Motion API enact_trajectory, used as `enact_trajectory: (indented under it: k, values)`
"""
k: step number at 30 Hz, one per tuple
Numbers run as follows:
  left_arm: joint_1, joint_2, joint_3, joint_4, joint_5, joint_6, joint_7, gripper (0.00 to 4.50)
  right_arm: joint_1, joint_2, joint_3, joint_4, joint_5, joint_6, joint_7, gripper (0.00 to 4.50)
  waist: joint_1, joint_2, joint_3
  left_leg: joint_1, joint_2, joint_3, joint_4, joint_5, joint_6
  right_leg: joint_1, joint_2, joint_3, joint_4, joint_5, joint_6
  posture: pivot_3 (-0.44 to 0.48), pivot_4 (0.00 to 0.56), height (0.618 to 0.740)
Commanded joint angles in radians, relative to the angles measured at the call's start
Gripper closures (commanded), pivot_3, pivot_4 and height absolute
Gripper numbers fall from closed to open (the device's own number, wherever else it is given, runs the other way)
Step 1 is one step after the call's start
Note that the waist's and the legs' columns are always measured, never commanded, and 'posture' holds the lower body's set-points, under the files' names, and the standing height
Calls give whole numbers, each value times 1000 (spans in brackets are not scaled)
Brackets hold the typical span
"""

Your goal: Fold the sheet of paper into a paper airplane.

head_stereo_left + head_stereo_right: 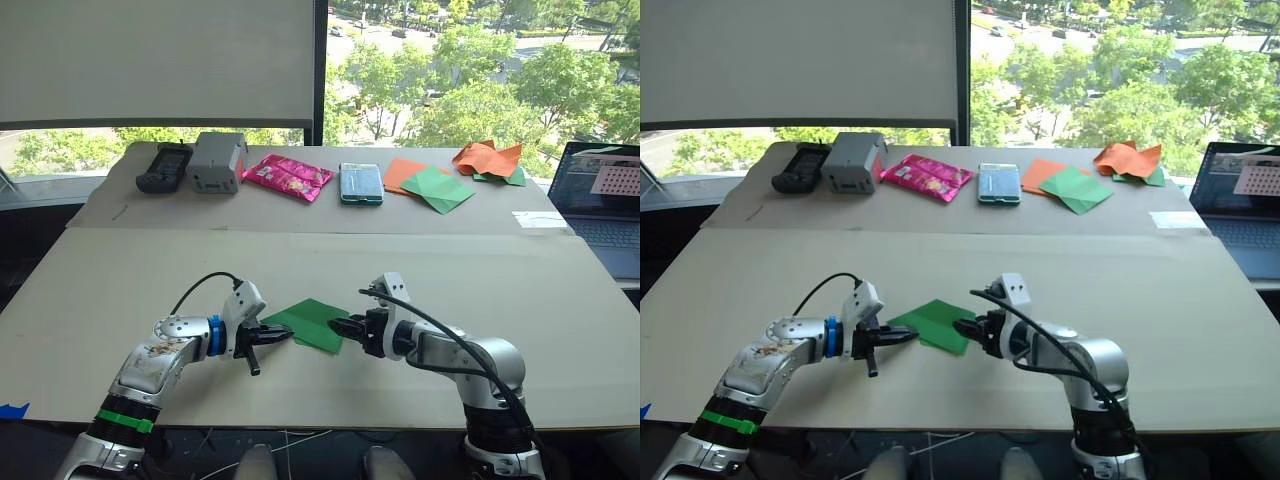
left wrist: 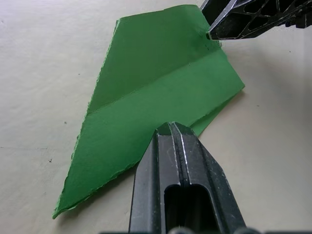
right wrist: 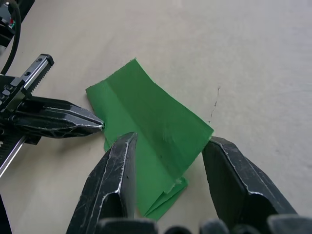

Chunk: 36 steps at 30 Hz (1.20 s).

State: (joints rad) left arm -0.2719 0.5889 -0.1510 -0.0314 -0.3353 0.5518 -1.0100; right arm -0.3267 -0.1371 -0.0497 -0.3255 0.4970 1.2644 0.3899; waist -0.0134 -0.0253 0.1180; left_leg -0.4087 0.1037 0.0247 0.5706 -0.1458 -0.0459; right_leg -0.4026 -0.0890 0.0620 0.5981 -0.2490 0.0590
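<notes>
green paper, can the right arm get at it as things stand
Probably yes: the right gripper is open, its fingers straddling the near end of the paper. The shut left gripper only touches the far edge.

Pale table [image 1: 120, 300] with folded green sheet of paper [image 1: 312, 322], far-edge clutter.

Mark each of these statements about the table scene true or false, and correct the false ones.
1. The right gripper has its fingers open over one end of the folded bright green paper. True.
2. The left gripper's fingers are spread wide apart. False: they are shut together, their tip at the paper's edge.
3. The bright green paper lies flat and unfolded. False: it shows a crease and stacked layers.
4. A pink foil snack packet lies on the far side of the table. True.
5. An open laptop sits at the robot's left. False: it is at the right.
</notes>
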Motion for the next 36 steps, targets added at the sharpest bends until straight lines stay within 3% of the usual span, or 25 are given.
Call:
enact_trajectory:
  k: [1,3,4,10,20,24,30,36]
  values:
    - [-6,7,9,-34,-8,0,-1,4500,-4,-17,13,-16,9,-50,6,2248,0,0,0,0,0,0,0,0,0,0,0,0,0,0,0,0,150,720]
    - [-7,7,8,-34,-8,0,-2,4500,3,-24,26,-18,6,-65,10,2248,-1,1,0,0,0,0,0,0,0,0,0,0,0,0,0,0,150,720]
    - [-8,7,9,-34,-8,0,-2,4500,9,-40,51,-23,-5,-82,16,2485,-1,1,0,0,0,0,0,0,0,0,0,0,0,0,0,0,150,720]
    - [-9,8,9,-33,-8,2,-1,4500,25,-65,96,-24,-14,-144,17,4425,-2,1,0,0,0,0,0,0,0,-1,0,0,0,0,0,0,150,720]
    - [-6,11,12,-39,-10,8,0,4500,28,-91,121,-66,-2,-219,41,4467,-1,1,0,0,0,0,0,0,0,0,0,0,0,0,0,0,150,720]
    - [-5,9,13,-42,-12,12,2,4500,39,-147,192,-114,-56,-337,82,4467,-1,1,0,0,0,0,0,0,0,0,0,0,0,0,0,0,150,720]
    - [-11,-2,57,-74,-75,78,17,4500,72,-344,462,-136,-437,-840,115,4467,-1,1,1,0,0,0,0,0,0,-1,0,0,-2,0,0,0,150,720]
    - [18,22,115,-130,-145,153,26,4500,64,-404,553,-5,-706,-1166,48,4467,-1,0,1,1,0,0,0,0,0,-1,-1,0,-3,0,0,0,150,720]
